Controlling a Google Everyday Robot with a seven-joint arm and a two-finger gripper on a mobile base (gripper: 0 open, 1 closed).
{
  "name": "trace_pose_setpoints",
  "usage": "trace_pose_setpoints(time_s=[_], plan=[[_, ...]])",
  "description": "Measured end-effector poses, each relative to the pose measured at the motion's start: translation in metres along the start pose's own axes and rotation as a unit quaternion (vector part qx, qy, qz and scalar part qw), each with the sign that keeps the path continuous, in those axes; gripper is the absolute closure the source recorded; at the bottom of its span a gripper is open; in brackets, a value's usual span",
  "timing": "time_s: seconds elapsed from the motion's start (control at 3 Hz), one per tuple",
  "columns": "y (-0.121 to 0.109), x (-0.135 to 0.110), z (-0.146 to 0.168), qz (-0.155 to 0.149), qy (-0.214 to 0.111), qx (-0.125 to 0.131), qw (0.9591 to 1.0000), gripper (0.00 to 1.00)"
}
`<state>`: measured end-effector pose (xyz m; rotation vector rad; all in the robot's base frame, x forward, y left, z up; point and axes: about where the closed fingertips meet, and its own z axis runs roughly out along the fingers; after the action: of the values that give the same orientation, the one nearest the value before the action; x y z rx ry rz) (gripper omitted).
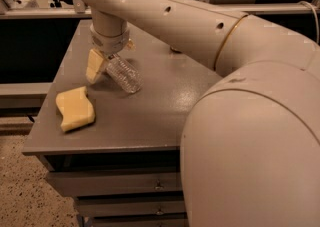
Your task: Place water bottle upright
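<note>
The water bottle (124, 74) is clear ribbed plastic. It lies tilted on the grey table (150, 111), its base pointing toward me and to the right. Its neck and cap are hidden inside my gripper (106, 61). The gripper reaches down from the big cream arm and is closing around the bottle's upper end. One yellowish finger pad (95, 65) shows to the left of the bottle.
A yellow sponge (75, 108) lies near the table's front left edge. The base of a can (175, 49) peeks out behind my arm at the back. My arm's elbow (250, 146) fills the right foreground. Drawers (120, 183) sit under the table.
</note>
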<state>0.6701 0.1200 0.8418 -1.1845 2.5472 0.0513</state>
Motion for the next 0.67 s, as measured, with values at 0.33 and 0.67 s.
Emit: trace_pose_setpoints(time_s=[0.33, 0.67], plan=[[-0.0053, 0.0047, 0.0003, 0.005, 0.013, 0.017, 0.9998, 0.39], [-0.0111, 0.0052, -0.0060, 0.008, 0.015, 0.032, 0.9993, 0.62]])
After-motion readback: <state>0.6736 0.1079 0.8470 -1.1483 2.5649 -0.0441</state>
